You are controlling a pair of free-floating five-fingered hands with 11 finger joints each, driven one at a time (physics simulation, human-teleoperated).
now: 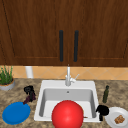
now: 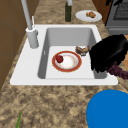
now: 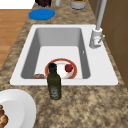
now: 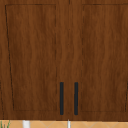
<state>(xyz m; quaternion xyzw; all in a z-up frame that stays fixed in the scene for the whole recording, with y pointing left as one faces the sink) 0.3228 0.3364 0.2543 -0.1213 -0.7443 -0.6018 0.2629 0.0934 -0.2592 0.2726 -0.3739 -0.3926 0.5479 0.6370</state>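
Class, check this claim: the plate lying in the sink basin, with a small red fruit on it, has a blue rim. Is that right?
Not quite. The plate in the sink has a red rim, not blue, as the left side view shows. The small red fruit does lie on it.

The hands (image 1: pixel 29 90) are black, the grapes (image 2: pixel 119 71) purple, the plate (image 1: pixel 15 113) blue, the sink (image 1: pixel 50 85) white, the counter (image 3: pixel 87 105) speckled brown.
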